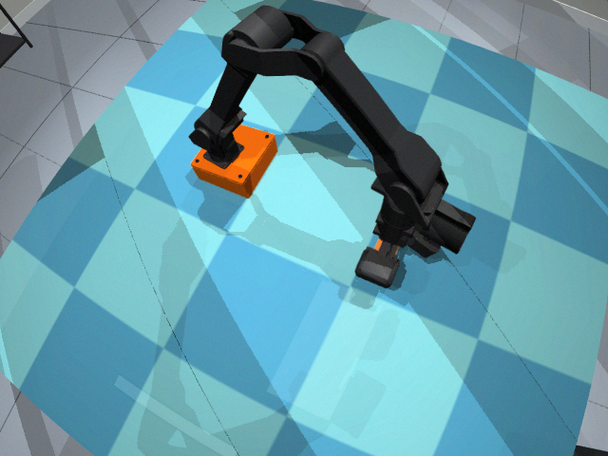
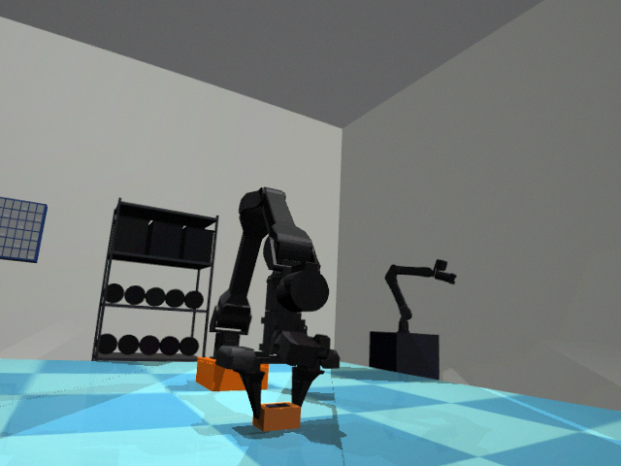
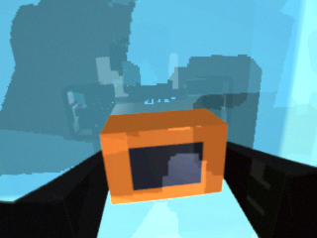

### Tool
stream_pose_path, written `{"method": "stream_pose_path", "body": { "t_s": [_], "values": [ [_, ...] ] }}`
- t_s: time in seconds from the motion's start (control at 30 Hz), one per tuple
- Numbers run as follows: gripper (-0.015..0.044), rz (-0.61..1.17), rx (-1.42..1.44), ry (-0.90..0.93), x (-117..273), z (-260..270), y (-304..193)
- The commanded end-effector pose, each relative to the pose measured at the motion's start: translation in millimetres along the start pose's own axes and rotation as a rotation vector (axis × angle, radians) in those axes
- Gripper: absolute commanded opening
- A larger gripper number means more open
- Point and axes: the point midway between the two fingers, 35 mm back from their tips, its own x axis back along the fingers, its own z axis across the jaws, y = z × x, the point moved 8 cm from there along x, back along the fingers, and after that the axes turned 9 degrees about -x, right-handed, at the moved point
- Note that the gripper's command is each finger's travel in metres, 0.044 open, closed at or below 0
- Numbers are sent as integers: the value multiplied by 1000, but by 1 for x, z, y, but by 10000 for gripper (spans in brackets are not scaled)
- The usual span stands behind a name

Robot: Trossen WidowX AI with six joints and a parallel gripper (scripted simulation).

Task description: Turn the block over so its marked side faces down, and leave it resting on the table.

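On the near side of the checkered table (image 1: 255, 289) (image 2: 150, 441) (image 3: 223, 35), resting marked face up: orange block (image 1: 378, 244) (image 2: 277, 418) (image 3: 116, 171). Astride it, gripper (image 1: 386, 247) (image 2: 277, 411) (image 3: 162, 152) with fingers apart; whether pinching or merely flanking, impossible to tell.
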Motion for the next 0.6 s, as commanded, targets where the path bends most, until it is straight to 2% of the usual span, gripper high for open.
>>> {"method": "stream_pose_path", "body": {
  "t_s": [0.0,0.47,0.57],
  "values": [
    [255,0,2,3,-1,0,0],
    [162,0,2,3,-1,0,0],
    [83,0,2,3,10,0,0]
  ]
}}
